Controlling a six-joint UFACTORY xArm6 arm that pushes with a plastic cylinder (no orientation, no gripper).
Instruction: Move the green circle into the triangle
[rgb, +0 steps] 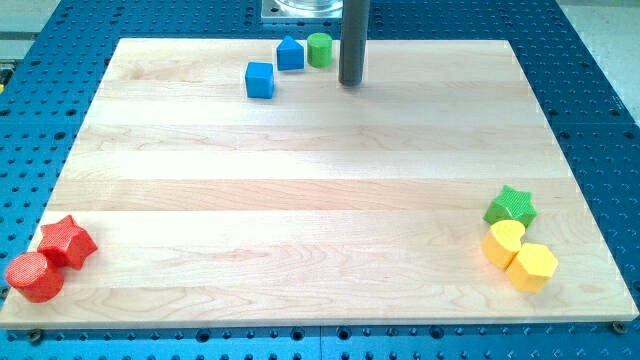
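Observation:
The green circle (319, 49) stands near the view's top edge of the wooden board, just to the right of a blue block with a peaked top (290, 54). A blue cube (260, 80) lies just below and left of them. My tip (350, 83) rests on the board a little right of and below the green circle, apart from it.
A green star (511, 206), a yellow heart (503, 241) and a yellow hexagon (532, 266) cluster at the view's bottom right. A red star (67, 241) and a red cylinder (35, 277) sit at the bottom left. The board (320, 200) lies on a blue perforated table.

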